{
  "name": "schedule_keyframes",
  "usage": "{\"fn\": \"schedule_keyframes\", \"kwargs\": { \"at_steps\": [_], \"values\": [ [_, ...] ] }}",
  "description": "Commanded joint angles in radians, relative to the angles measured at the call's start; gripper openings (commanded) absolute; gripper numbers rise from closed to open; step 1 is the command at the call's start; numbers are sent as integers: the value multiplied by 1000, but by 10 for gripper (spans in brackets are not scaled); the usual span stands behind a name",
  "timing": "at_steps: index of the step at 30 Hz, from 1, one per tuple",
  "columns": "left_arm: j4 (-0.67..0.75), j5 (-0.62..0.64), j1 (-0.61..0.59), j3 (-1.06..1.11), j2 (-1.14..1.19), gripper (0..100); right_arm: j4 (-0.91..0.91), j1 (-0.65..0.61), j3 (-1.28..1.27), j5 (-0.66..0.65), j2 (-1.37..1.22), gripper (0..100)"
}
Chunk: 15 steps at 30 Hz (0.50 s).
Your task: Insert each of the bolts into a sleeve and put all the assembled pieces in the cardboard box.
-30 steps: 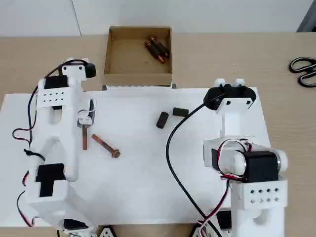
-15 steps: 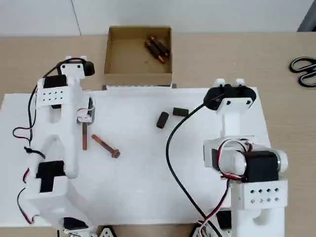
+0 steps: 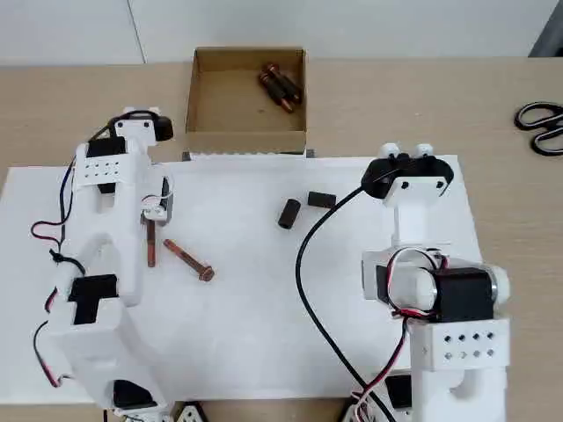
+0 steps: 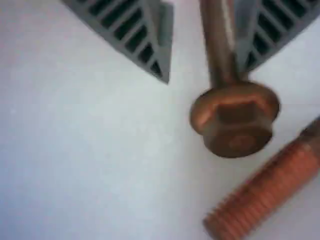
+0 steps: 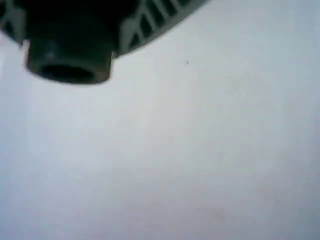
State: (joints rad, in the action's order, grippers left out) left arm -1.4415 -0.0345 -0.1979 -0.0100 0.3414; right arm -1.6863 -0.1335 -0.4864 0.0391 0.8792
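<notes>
A copper bolt [image 3: 150, 244] [image 4: 232, 117] lies on the white sheet [image 3: 264, 316], its shank between the grey fingers [image 4: 145, 35] of my left gripper [image 3: 157, 215] [image 4: 200, 70]. The gripper is open: one finger is against the shank and the other stands apart from it. A second bolt [image 3: 187, 260] [image 4: 265, 195] lies just beside the first. Two black sleeves [image 3: 289, 214] [image 3: 321, 200] rest mid-sheet. My right gripper [image 3: 409, 171] hangs over the sheet's right part, shut on a black sleeve [image 5: 67, 62]. The cardboard box [image 3: 215, 105] holds two assembled pieces [image 3: 280, 86].
The box stands just beyond the sheet's far edge. Scissors [image 3: 541, 127] lie on the wooden table at the far right. A black cable [image 3: 308, 264] crosses the sheet from the right arm toward the front edge.
The left arm has shifted slightly over the upright-lying bolt. Both bolts, the sleeves and the right arm are where they were.
</notes>
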Motion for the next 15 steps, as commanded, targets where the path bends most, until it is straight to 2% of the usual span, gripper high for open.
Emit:
{"fn": "schedule_keyframes", "kwargs": {
  "at_steps": [1,10,15],
  "values": [
    [18,-3,-31,-36,8,86,1,12,5,-9,21,3],
    [52,-20,-41,-36,66,82,2,12,5,-8,19,3],
    [66,-18,-40,-36,98,5,4,12,5,-9,19,3]
  ]
}}
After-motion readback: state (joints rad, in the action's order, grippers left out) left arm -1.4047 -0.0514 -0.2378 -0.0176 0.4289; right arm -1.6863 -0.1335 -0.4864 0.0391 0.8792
